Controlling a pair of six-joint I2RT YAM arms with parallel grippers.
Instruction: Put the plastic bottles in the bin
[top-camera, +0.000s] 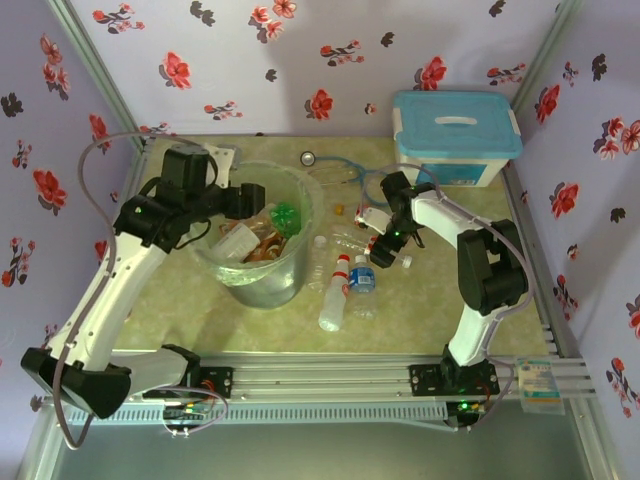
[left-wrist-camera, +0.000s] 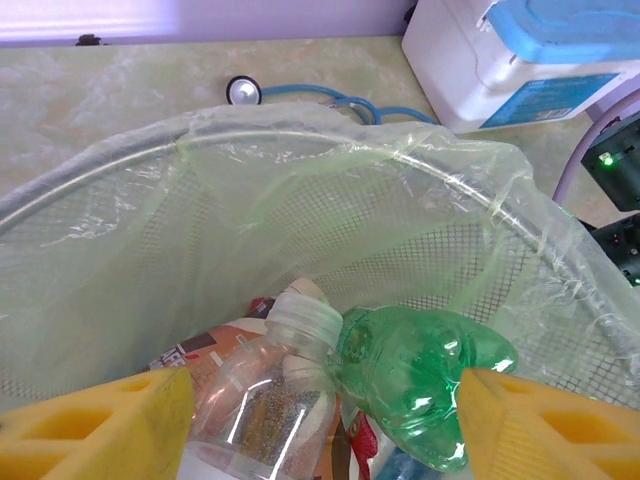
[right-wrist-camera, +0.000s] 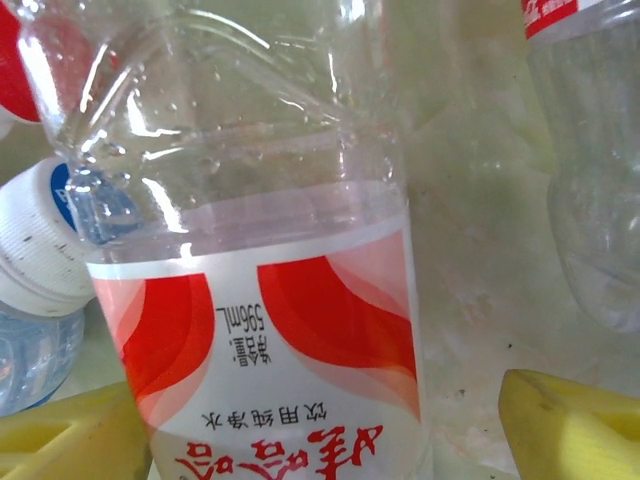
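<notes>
596mL shows upside-down on the red-white bottle (right-wrist-camera: 262, 330)

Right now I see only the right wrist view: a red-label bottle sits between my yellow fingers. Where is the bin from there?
Observer: The bin stands left of the right end effector, past some loose bottles on the table.
Operator: Is the other arm in my way?
Observer: The left end effector hangs open over the bin's mouth, above a green bottle inside.
</notes>
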